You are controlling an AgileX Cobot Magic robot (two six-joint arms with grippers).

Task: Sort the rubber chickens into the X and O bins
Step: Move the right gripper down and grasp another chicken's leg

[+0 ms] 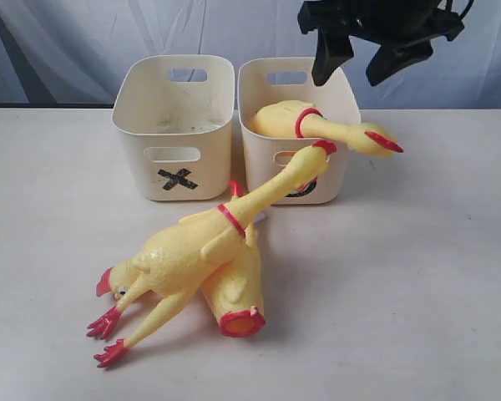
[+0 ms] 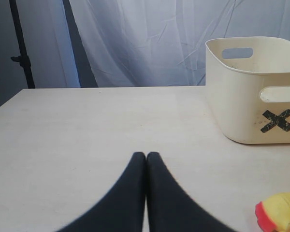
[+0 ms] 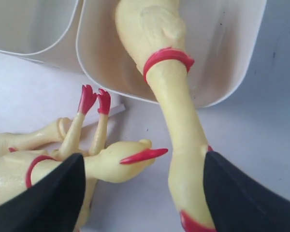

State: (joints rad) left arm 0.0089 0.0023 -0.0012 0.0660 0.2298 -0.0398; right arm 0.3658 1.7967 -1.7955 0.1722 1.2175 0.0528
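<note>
rubber chicken (image 1: 184, 259) | left tool (image 2: 146, 155) pressed closed — empty | right tool (image 1: 348, 73) spread wide — empty

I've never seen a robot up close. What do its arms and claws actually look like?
Both are plain matte black, no markings visible. The left gripper has two smooth fingers tapering to narrow rounded tips. The right gripper has an angular, blocky body and wedge-shaped fingers. A thin black cable seems to loop behind it. The arms themselves are out of view.
</note>
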